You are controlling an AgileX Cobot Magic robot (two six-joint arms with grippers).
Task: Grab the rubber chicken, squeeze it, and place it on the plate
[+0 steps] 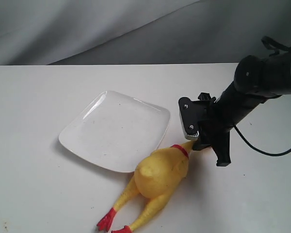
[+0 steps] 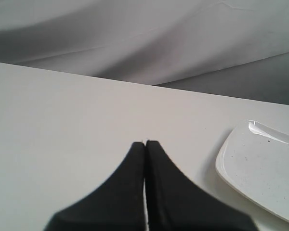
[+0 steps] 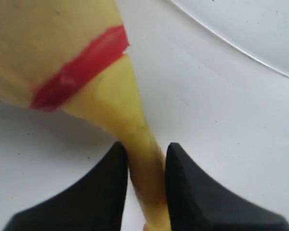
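Observation:
The yellow rubber chicken [image 1: 157, 179] lies on the white table just in front of the plate's near right edge, red feet toward the front, red neck band toward my right gripper [image 1: 195, 141]. That gripper is closing on the chicken's thin yellow neck [image 3: 145, 159], which runs between its two black fingers [image 3: 106, 187]; the head is hidden behind the gripper. The white square plate [image 1: 87, 131] sits at the table's middle with nothing on it. In the left wrist view my left gripper [image 2: 145, 143] is shut and holds nothing, hovering over bare table with the plate's rim [image 2: 226, 166] off to one side.
A grey cloth backdrop [image 1: 111, 29] hangs behind the table. A black cable [image 1: 262, 148] trails from the right arm over the table at the right.

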